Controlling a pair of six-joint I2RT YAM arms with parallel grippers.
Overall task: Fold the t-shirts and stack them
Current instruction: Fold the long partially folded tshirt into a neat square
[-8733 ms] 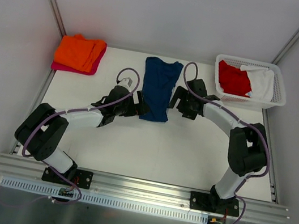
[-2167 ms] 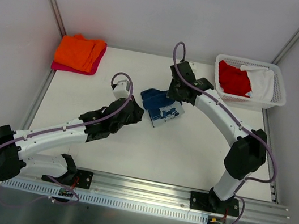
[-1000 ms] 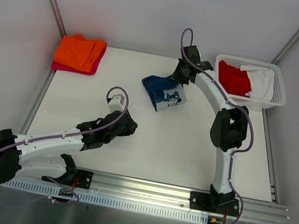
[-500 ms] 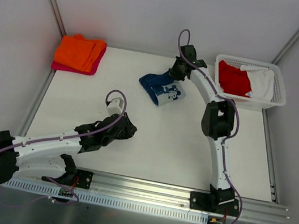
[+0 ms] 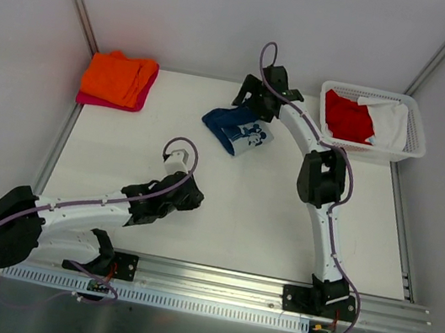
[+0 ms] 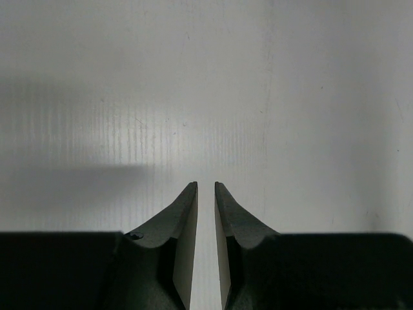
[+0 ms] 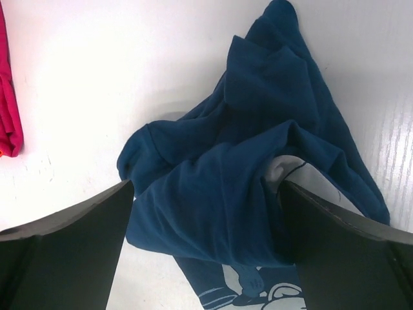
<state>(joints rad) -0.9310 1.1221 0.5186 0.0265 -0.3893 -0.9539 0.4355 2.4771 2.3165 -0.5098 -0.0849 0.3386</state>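
The navy blue t-shirt [image 5: 233, 127] lies in a crumpled, partly folded bundle on the white table, its white print showing at the lower right. In the right wrist view the navy t-shirt [image 7: 239, 174] fills the space under my right gripper [image 7: 206, 219]. The jaws stand wide apart on either side of the cloth, and nothing is pinched. From above, my right gripper [image 5: 246, 109] hovers at the bundle's far edge. My left gripper [image 5: 191, 197] sits low over bare table, well in front of the shirt. Its fingers [image 6: 187, 213] are nearly together and hold nothing. An orange t-shirt [image 5: 118, 76] lies folded on a magenta-pink t-shirt [image 5: 88, 99] at the back left.
A white lattice basket [image 5: 409, 147] at the back right holds a red t-shirt [image 5: 346, 117] and a white t-shirt [image 5: 390, 122]. Walls with metal posts close off the back and both sides. The magenta-pink t-shirt's edge [image 7: 8, 97] shows at the left of the right wrist view.
My right gripper has opened and let go of the navy t-shirt after dragging it a little to the back left. The left arm has shifted, its gripper now nearly closed.
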